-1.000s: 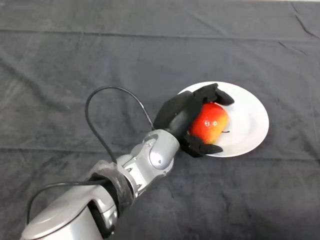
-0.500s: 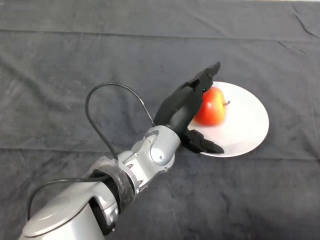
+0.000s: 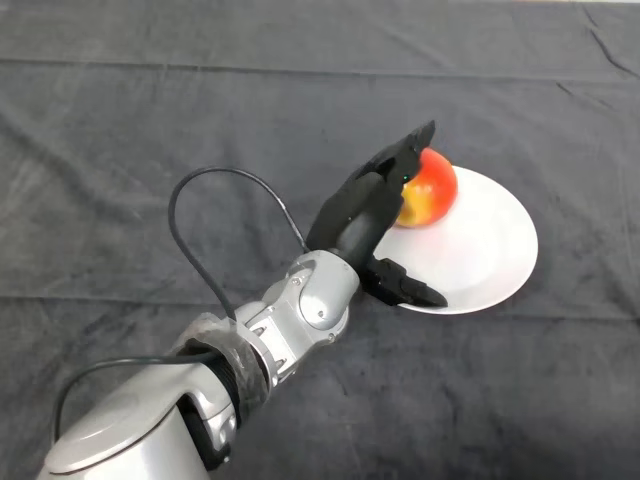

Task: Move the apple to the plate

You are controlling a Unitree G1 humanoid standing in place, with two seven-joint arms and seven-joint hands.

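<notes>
A red and yellow apple (image 3: 431, 189) lies on the far left part of the white plate (image 3: 490, 250), close to its rim. My left hand (image 3: 362, 215) is open at the plate's left edge. Its straight fingers (image 3: 405, 160) stretch up along the apple's left side and hide part of it. The thumb (image 3: 405, 286) points right over the plate's near left rim, apart from the apple. The silver-grey arm comes in from the lower left.
The dark cloth (image 3: 150, 130) covers the whole table, with creases running across it at the back and in the middle.
My hand was shut on the apple over the plate and has let it go, the fingers now straight. The apple has rolled toward the plate's far left rim.
</notes>
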